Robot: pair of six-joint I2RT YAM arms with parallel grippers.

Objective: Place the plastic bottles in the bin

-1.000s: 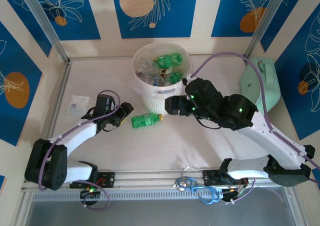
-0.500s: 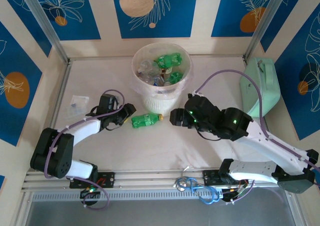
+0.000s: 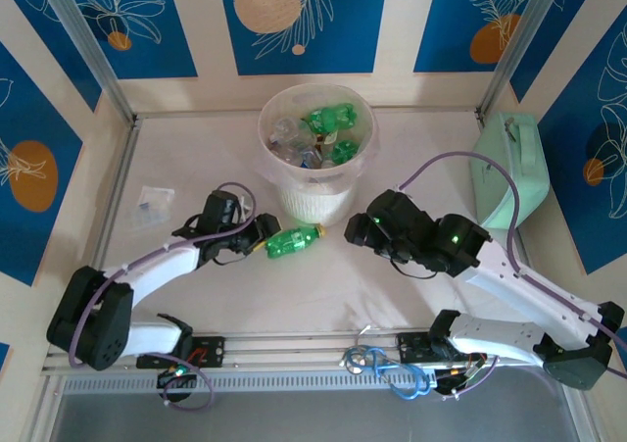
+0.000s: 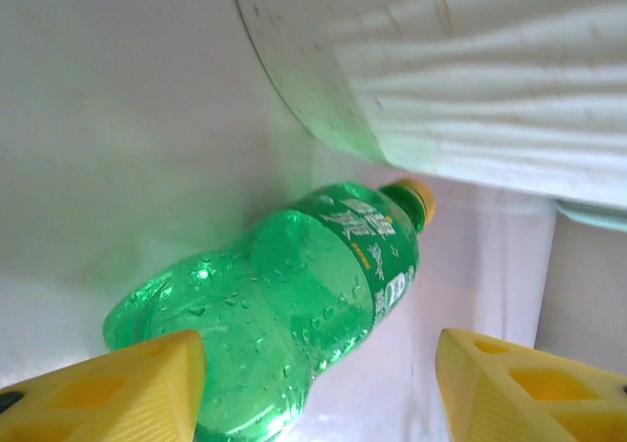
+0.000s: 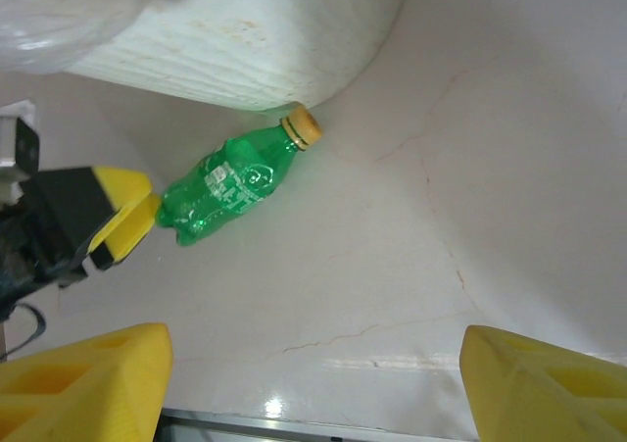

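Green yellow-capped plastic bottle [image 4: 284, 285] is judged light, dentable and slick; a mid-body hold is advised. Both sets of jaws are seen apart: left gripper [image 4: 321, 354] just short of its base, right gripper [image 5: 315, 344] empty.

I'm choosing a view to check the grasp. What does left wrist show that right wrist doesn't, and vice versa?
Left wrist: droplets and label print on the bottle, its base by one finger of the open left gripper. Right wrist: the left gripper from outside, plus the open right gripper. Both: the green bottle lying, cap toward the bin.
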